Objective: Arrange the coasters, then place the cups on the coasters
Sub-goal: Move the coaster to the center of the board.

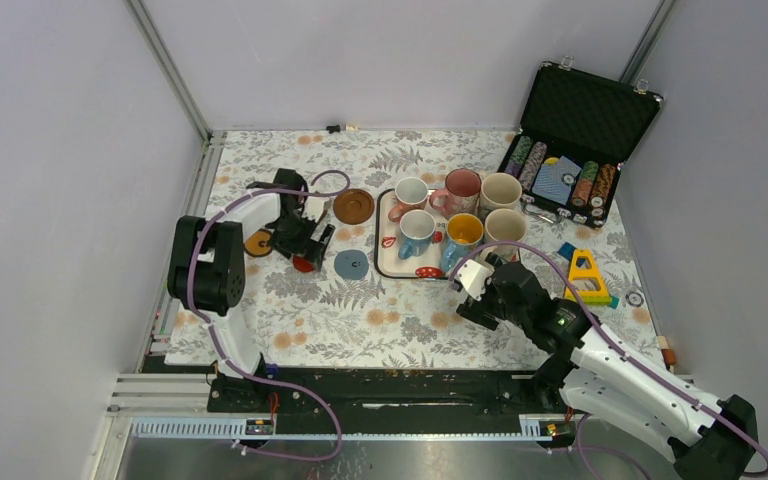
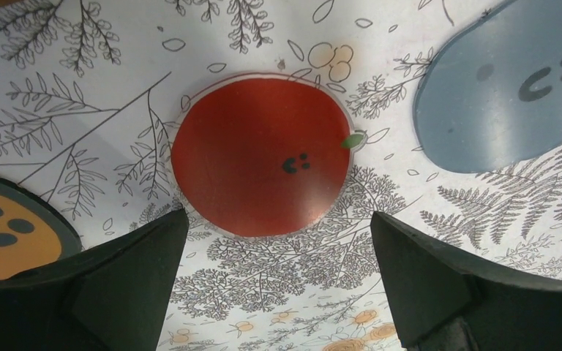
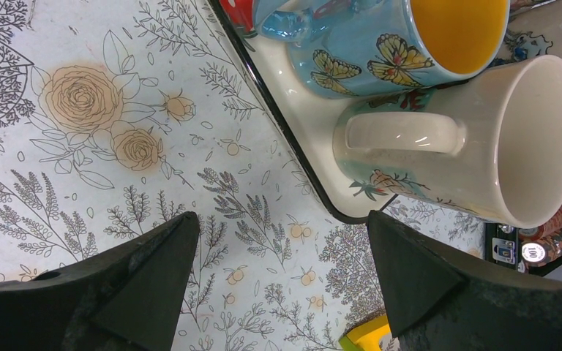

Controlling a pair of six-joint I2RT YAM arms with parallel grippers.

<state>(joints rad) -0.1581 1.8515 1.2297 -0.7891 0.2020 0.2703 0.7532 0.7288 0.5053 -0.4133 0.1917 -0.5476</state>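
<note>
Left gripper (image 2: 278, 219), fingers (image 2: 139, 278) spread wide and empty, hovers over the patterned table (image 2: 80, 73). The red coaster (image 2: 263, 153) lies flat just ahead, centred between them; a straight, low descent should catch its thin rim.

Left arm (image 1: 210, 265) and right arm (image 1: 620, 375): black joints, white shells, looping purple cables (image 1: 505, 244); 2 black wedge-shaped fingers (image 2: 117, 285) per hand.

The tabletop (image 2: 80, 110) is showing white cloth printed with grey ferns and pale orange roses. The red coaster (image 2: 263, 157) and grey-blue coaster (image 2: 505, 95) are each carrying a dark smiley. The black coaster (image 2: 0, 227) is showing an orange centre. The blue mug (image 3: 366, 51) is displaying yellow butterflies and a yellow inside. The cream mug (image 3: 527, 131) is showing floral print.
</note>
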